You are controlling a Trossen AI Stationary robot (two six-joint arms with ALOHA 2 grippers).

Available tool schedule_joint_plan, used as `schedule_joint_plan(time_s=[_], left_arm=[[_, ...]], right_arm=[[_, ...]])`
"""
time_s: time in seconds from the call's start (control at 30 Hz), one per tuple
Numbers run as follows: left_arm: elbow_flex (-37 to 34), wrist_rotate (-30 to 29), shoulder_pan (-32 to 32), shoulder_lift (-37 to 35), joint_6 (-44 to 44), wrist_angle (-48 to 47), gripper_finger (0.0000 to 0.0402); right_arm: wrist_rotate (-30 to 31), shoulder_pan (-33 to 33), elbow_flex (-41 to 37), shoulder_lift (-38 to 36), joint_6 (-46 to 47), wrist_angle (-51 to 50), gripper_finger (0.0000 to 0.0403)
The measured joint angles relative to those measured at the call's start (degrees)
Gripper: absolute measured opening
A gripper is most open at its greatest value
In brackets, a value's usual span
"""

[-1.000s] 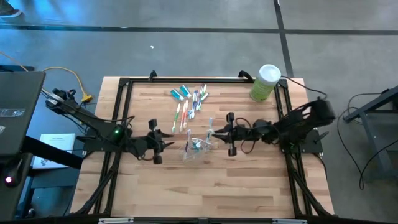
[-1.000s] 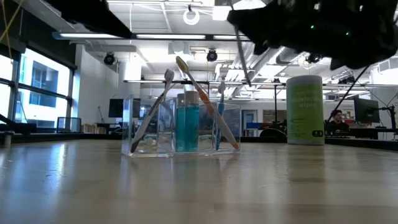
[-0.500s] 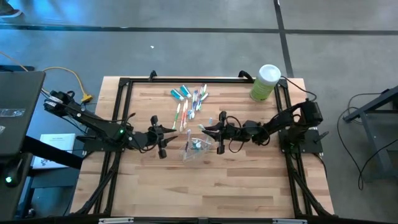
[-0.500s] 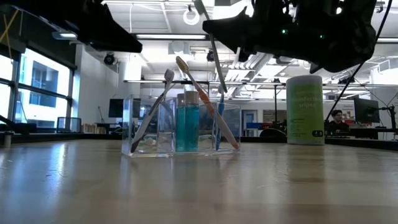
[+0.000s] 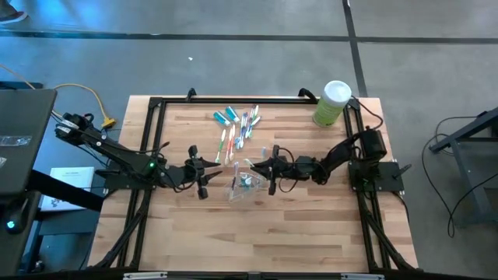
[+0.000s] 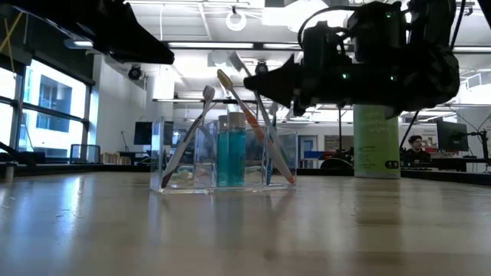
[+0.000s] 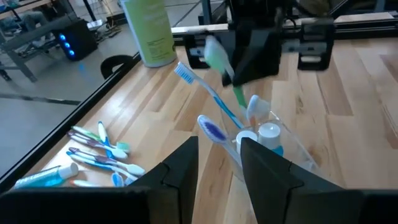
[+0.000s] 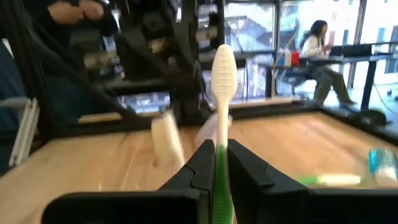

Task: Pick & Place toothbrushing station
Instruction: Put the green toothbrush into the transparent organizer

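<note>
- The right claw (image 5: 268, 167) is clenched on a green toothbrush (image 8: 222, 118), held just beside the clear cup (image 5: 246, 183) near the middle of the surface (image 5: 311, 233).
- To do this well, it likely should line the brush up over a free gap in the cup, clear of the brushes already leaning there, then lower it before letting go.
- The left claw (image 5: 204, 173), part open and holding nothing, waits near the cup's other side.
- Spare brushes (image 5: 237, 128) lie toward the far edge.
</note>
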Motion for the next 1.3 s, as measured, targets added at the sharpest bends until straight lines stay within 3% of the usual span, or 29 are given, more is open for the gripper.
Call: schedule_joint_plan(time_s=[0.13,0.27,0.6,0.77,1.1,1.3], left_arm=[[0.0,0.0,0.01,0.0,-0.01,0.0,0.0115],[0.0,0.0,-0.01,0.0,-0.18,-0.01,0.0115],[0.0,0.01,-0.01,0.0,-0.37,-0.4,0.0115],[0.0,-0.15,0.34,0.0,-6.0,-1.47,0.0115],[0.02,-4.82,5.6,0.02,-12.22,-12.61,0.0115],[0.02,-3.0,10.83,0.02,-21.13,-19.77,0.0116]], right_arm=[[1.52,1.17,-0.03,0.06,-0.15,-0.94,0.0032],[7.15,2.12,-0.03,0.06,-0.95,-3.09,0.0047],[14.94,6.1,-0.03,-1.63,-14.97,-5.3,0.0095],[18.01,9.63,-0.01,-5.76,-20.03,-6.97,0.0131],[38.68,17.54,-0.01,-10.63,-34.29,-7.16,0.0166],[44.69,18.63,-0.01,-11.03,-36.28,-7.17,0.0162]])
